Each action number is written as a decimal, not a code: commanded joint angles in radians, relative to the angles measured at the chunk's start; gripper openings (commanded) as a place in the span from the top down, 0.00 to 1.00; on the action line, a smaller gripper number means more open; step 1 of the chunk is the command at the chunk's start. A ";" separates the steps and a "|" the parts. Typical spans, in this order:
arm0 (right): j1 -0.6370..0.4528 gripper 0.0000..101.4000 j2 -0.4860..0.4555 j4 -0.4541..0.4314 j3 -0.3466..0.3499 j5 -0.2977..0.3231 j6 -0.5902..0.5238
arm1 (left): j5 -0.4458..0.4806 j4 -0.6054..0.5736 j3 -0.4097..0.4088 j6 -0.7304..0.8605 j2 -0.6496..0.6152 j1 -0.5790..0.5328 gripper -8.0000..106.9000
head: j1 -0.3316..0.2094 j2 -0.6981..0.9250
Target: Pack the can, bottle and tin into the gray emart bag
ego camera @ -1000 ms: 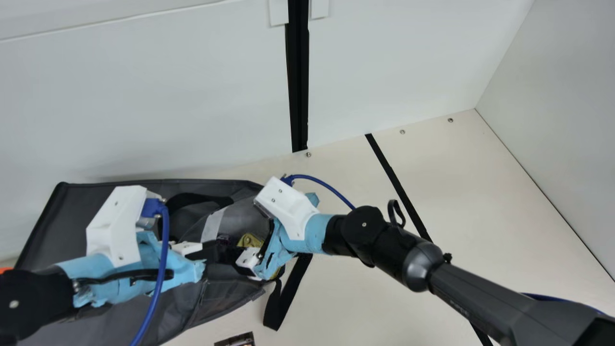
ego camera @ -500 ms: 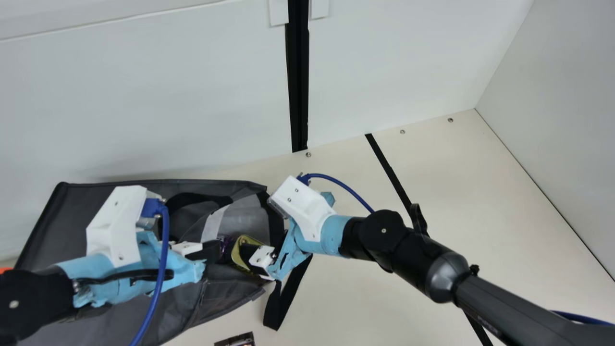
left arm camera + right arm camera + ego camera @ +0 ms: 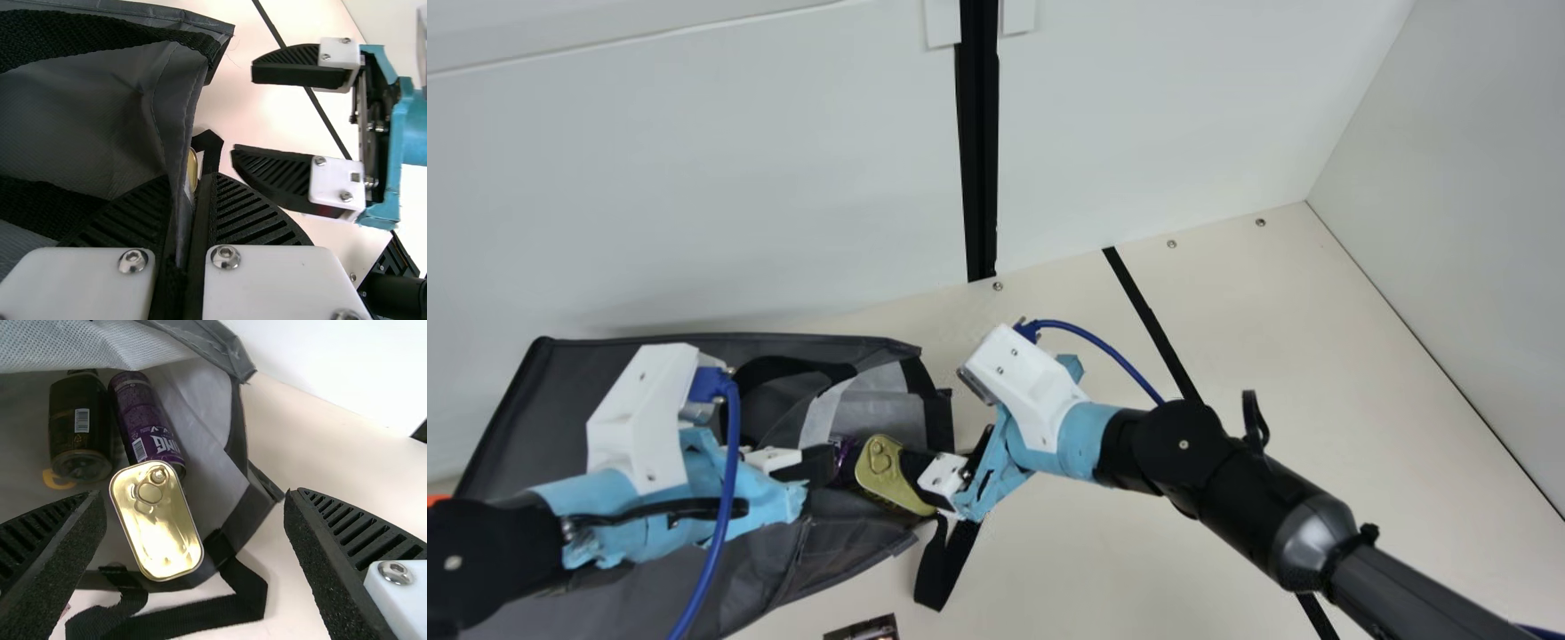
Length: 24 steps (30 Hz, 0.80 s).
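The gray bag (image 3: pixel 720 578) lies on its side, mouth facing right. My left gripper (image 3: pixel 818 467) is at its mouth; in the left wrist view my left gripper (image 3: pixel 190 200) is shut on the bag's edge (image 3: pixel 179 127). My right gripper (image 3: pixel 925 471) stands open just right of the gold tin (image 3: pixel 882 467). Seen from the right wrist, my right gripper (image 3: pixel 193 520) has its fingers wide apart, and the tin (image 3: pixel 157 520) rests in the bag mouth. Deeper inside lie the purple can (image 3: pixel 143 420) and the dark bottle (image 3: pixel 80 430), side by side.
A black strap (image 3: pixel 932 569) hangs from the bag onto the cream table (image 3: pixel 1120 551). At the front edge lies a small dark printed item (image 3: pixel 863 629). The white back wall (image 3: pixel 694 178) rises close behind the bag.
My right gripper has drawn back to the right, out of the bag mouth, and the tin has come into view there, let go. The left arm has kept still.
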 commanded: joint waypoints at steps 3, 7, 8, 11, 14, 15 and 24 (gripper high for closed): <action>-0.019 0.10 -0.030 -0.031 0.013 0.010 0.022 | 0.000 0.000 0.000 0.000 0.000 0.000 0.84 | -0.023 -0.001; -0.046 0.10 -0.058 -0.062 0.022 0.025 0.043 | 0.000 0.000 0.000 0.000 0.000 0.000 0.84 | -0.023 -0.001; -0.054 0.10 -0.065 -0.069 0.024 0.030 0.047 | 0.000 0.000 0.000 0.000 0.000 0.000 0.84 | -0.023 -0.001; -0.077 0.10 -0.084 -0.090 0.027 0.044 0.060 | 0.000 0.000 0.000 0.000 0.000 0.000 0.84 | -0.023 -0.001; -0.101 0.10 -0.103 -0.106 0.030 0.057 0.070 | 0.000 0.000 0.000 0.000 0.000 0.000 0.84 | -0.023 -0.001; -0.109 0.10 -0.108 -0.111 0.031 0.061 0.074 | 0.000 0.000 0.000 0.000 0.000 0.000 0.84 | -0.023 -0.001; -0.180 0.10 -0.166 -0.159 0.041 0.093 0.111 | 0.000 0.000 0.000 0.000 0.000 0.000 0.84 | -0.023 -0.001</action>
